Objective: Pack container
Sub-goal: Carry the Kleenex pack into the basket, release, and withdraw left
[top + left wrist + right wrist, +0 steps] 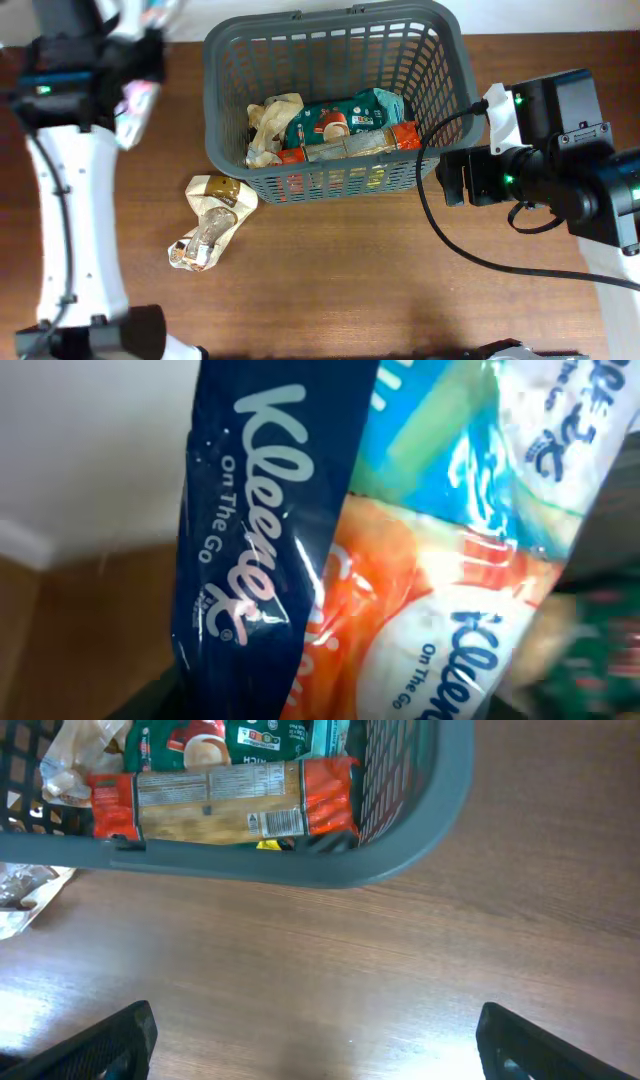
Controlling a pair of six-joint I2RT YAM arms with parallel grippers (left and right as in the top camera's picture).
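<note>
The container, a large dark grey slotted basket (330, 22), stands at the back middle of the table; its rim also shows in the right wrist view (300, 870). Inside it lie a green packet (345, 115), a red-ended packet (350, 148) and a crumpled pale bag (268, 125). My left gripper (148, 62) is at the far left, left of the basket, opening around a Kleenex tissue multipack (300, 560) that fills its wrist view and hides the fingers. My right gripper (315, 1030) is open and empty, high over the table just right of the basket's front corner.
A beige and clear crumpled packet (210, 220) lies on the table in front of the basket's left corner; its edge shows in the right wrist view (25, 895). A black cable (440, 230) loops over the table from the right arm.
</note>
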